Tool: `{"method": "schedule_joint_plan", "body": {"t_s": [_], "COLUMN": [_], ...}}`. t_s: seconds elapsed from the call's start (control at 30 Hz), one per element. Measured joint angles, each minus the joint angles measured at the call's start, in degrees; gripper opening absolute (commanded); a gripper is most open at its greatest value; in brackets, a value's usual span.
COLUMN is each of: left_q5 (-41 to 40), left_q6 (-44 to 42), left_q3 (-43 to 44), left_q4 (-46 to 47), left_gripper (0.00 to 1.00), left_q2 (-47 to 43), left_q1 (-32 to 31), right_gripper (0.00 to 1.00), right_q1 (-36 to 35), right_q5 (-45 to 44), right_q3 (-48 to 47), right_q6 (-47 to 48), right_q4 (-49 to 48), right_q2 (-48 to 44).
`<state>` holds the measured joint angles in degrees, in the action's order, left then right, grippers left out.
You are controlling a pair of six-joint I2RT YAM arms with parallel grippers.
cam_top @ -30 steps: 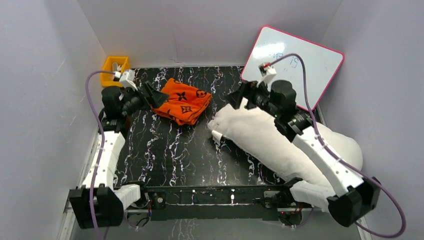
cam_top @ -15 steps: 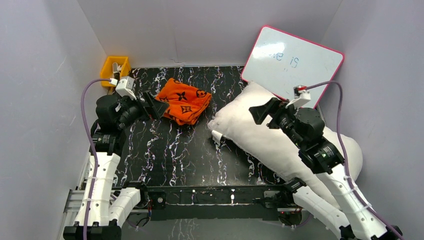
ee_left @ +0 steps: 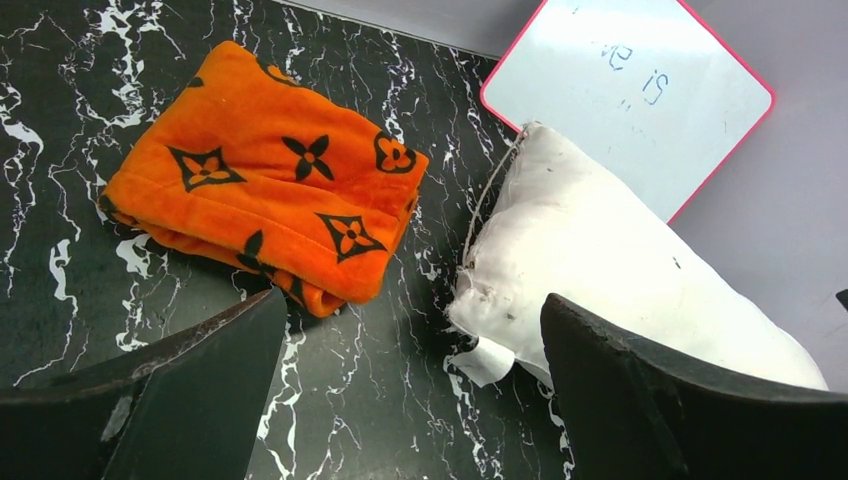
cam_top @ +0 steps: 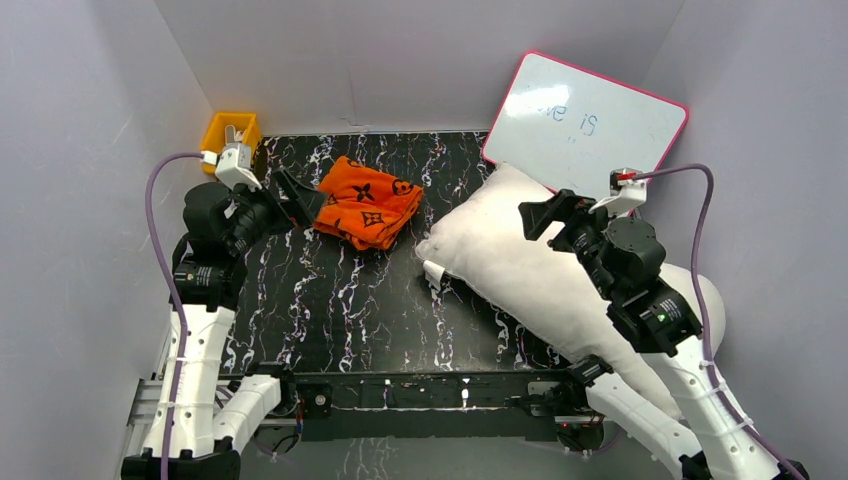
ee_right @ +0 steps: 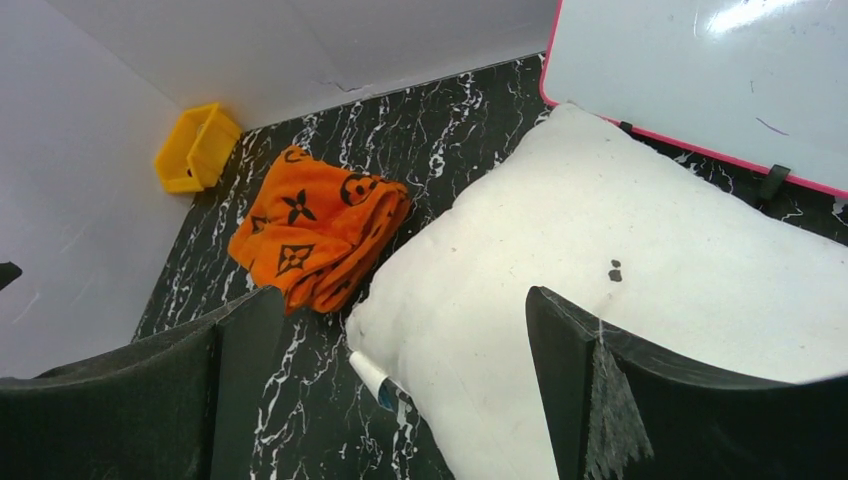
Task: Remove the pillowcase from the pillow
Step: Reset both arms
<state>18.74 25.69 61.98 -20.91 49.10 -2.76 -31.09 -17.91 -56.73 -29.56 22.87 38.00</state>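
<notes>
Pillowcase (cam_top: pixel 366 203): found off the pillow (cam_top: pixel 535 285), folded into a compact bundle and lying flat on the black marbled table (cam_top: pixel 350 300), toward its far left part. A strip of bare table is seen between the bundle and the pillow; the two are not touching.

Pillow: lying uncovered across the right side of the table, its far end resting against the foot of the pink-framed whiteboard (cam_top: pixel 590 122). A small tag (cam_top: pixel 433 272) is noted at its left corner, facing the pillowcase.

Left gripper (cam_top: pixel 298 198): jaws spread wide, nothing held. It is raised off the table just beside the left edge of the pillowcase, with no contact seen. In the left wrist view the bundle is seen ahead of the left finger and the pillow ahead of the right finger.

Right gripper (cam_top: pixel 541 213): jaws spread wide, nothing held. It is poised above the far half of the pillow, clear of its surface, with the pillowcase well apart to its left.

A yellow bin (cam_top: pixel 228 135) is noted at the far left corner.
</notes>
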Motion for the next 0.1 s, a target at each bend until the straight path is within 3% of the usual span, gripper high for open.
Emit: {"method": "schedule_joint_plan", "body": {"t_s": [0.1], "left_q5": [0.0], "left_q6": [-0.1], "left_q3": [0.0], "left_q4": [-0.1], "left_gripper": [0.98], "left_q2": [0.0], "left_q1": [-0.1], "right_gripper": [0.99], "right_q1": [0.0], "right_q5": [0.0], "right_q3": [0.0], "right_q6": [1.0], "right_q4": [0.2], "right_q2": [0.7]}}
